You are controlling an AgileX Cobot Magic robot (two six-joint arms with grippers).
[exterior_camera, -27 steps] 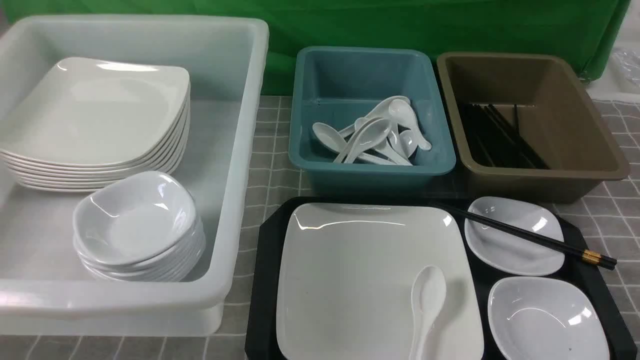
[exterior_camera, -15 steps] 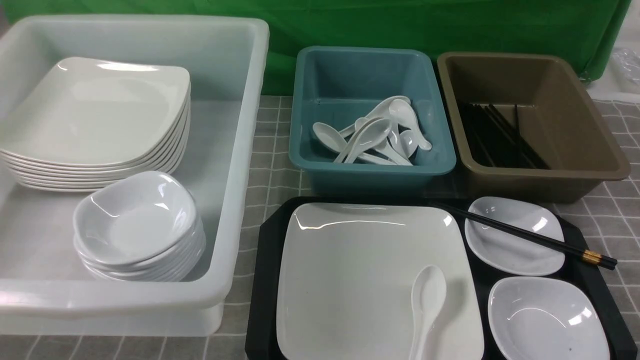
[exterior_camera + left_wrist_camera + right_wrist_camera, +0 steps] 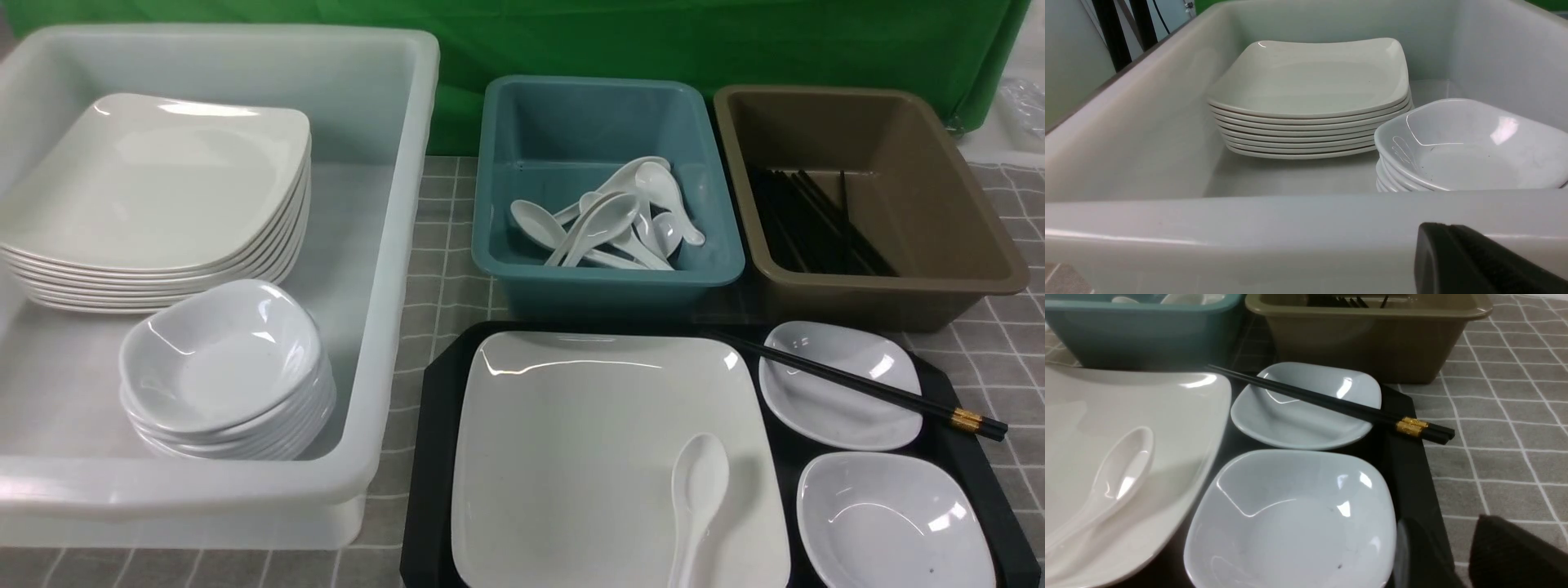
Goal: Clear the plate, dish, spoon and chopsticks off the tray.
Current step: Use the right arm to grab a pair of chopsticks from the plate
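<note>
The black tray lies at the front right. On it the large white plate carries the white spoon. Right of the plate are two small white dishes, a far one and a near one. The black chopsticks lie across the far dish, gold-banded ends past the tray's right rim. No gripper shows in the front view. In the right wrist view my right gripper is open and empty, beside the near dish over the tray's rim. One black finger of my left gripper shows before the white bin's wall.
A large white bin at the left holds a stack of plates and a stack of dishes. A teal bin behind the tray holds spoons. A brown bin holds chopsticks. A grey checked cloth covers the table.
</note>
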